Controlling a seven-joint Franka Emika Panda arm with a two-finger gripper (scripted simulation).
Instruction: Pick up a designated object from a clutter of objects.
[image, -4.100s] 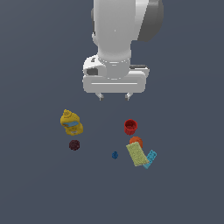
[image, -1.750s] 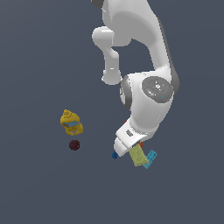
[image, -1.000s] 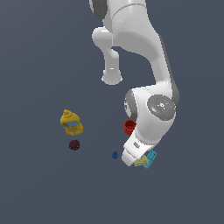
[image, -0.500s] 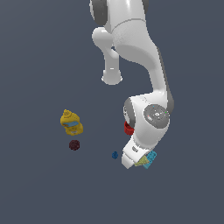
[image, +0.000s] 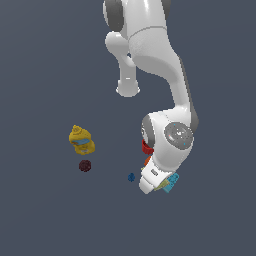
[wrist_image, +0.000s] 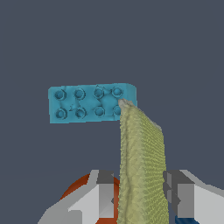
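The designated object, a flat yellow-green speckled box (wrist_image: 142, 166), lies between my two fingers in the wrist view. My gripper (wrist_image: 141, 194) is shut on it, with one finger (wrist_image: 105, 197) against each long side. Its far corner touches the cyan studded brick (wrist_image: 89, 103). In the exterior view the hand (image: 150, 180) is low over the clutter and hides most of the box; only a yellow-green sliver (image: 162, 187) shows beside the cyan brick (image: 173, 181).
The red cup (image: 145, 147) and the orange ball (image: 147, 161) sit right behind the hand; the orange ball (wrist_image: 76, 192) shows by one finger. A tiny blue piece (image: 131, 177), a dark maroon ball (image: 85, 165) and a yellow bottle (image: 81, 140) lie toward the exterior view's left.
The arm came down from high above onto the box beside the cyan brick. Over the last half second it has hardly moved.
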